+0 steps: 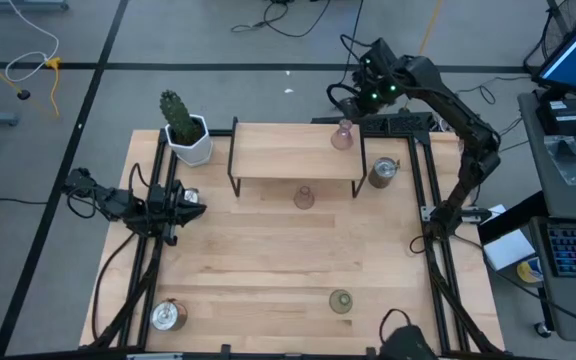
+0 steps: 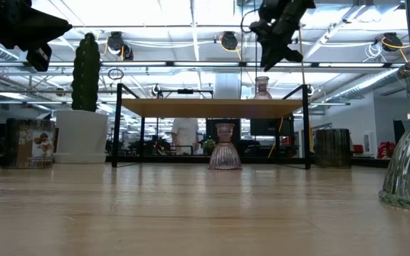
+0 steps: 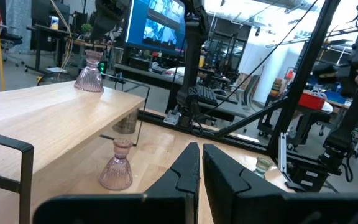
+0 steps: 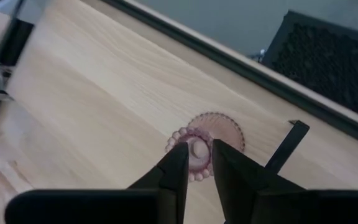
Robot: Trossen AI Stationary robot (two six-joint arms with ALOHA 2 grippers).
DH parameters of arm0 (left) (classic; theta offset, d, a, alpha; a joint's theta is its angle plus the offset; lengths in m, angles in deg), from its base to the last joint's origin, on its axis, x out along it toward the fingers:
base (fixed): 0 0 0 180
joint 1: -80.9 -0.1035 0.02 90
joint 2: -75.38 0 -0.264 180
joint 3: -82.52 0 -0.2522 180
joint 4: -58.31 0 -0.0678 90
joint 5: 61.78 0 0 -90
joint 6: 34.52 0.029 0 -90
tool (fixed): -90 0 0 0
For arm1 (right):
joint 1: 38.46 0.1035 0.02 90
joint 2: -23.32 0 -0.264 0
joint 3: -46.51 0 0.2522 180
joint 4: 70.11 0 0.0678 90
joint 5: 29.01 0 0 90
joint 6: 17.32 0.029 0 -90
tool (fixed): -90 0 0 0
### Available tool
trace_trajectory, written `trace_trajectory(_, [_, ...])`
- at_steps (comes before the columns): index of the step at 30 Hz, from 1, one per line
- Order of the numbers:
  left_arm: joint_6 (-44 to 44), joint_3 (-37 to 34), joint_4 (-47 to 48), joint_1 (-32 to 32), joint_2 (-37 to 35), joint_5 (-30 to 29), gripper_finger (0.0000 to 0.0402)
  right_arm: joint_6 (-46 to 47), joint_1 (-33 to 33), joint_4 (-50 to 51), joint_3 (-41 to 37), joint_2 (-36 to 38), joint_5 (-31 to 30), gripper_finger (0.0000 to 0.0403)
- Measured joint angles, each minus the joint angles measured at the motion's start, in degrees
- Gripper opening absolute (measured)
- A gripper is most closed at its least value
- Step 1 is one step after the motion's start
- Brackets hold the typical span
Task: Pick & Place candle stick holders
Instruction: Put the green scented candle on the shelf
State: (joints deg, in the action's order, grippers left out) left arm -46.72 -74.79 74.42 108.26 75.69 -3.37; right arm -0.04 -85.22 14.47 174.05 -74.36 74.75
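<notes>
A pale pink holder [image 1: 343, 137] stands upright on the wooden shelf [image 1: 288, 150], near its far right corner. My right gripper [image 1: 361, 100] hangs above it, fingers pointing down and a little apart. In the low view this gripper [image 2: 270, 57] is clear of the holder's top [image 2: 262, 84]. A second pink holder [image 1: 304, 197] stands on the table at the shelf's front. An olive-green holder [image 1: 340, 301] stands near the front edge. Three silver cups show, one at the right [image 1: 382, 172], one at the front left [image 1: 168, 315] and one by my left gripper. My left gripper [image 1: 200, 208] waits shut at the left edge.
A white pot with a green cactus [image 1: 188, 135] stands at the table's far left corner. The shelf rests on thin black legs [image 2: 117, 124]. Black frame rails run along the table's left side [image 1: 153, 240] and right side [image 1: 433, 230]. Bare wood lies between the shelf and the front edge.
</notes>
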Motion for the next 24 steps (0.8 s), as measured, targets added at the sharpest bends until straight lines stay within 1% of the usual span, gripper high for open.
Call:
trace_trajectory(6, [-0.29,0.0,-0.01,0.02,0.0,0.0,0.0021,-0.03,0.01,-0.36,0.0,4.62,-0.02,0.0053])
trace_trajectory(11, [-0.75,0.0,-0.02,0.02,0.0,0.02,0.0021,-0.48,2.21,0.7,0.0,9.13,0.01,0.005])
trace_trajectory(16, [-2.6,0.0,-0.02,0.02,0.0,0.04,0.0021,-2.15,6.53,3.69,0.02,13.03,-0.07,0.005])
trace_trajectory(24, [-6.11,0.0,-0.07,0.02,0.0,0.09,0.0021,-3.04,16.13,6.27,0.0,18.04,-0.09,0.005])
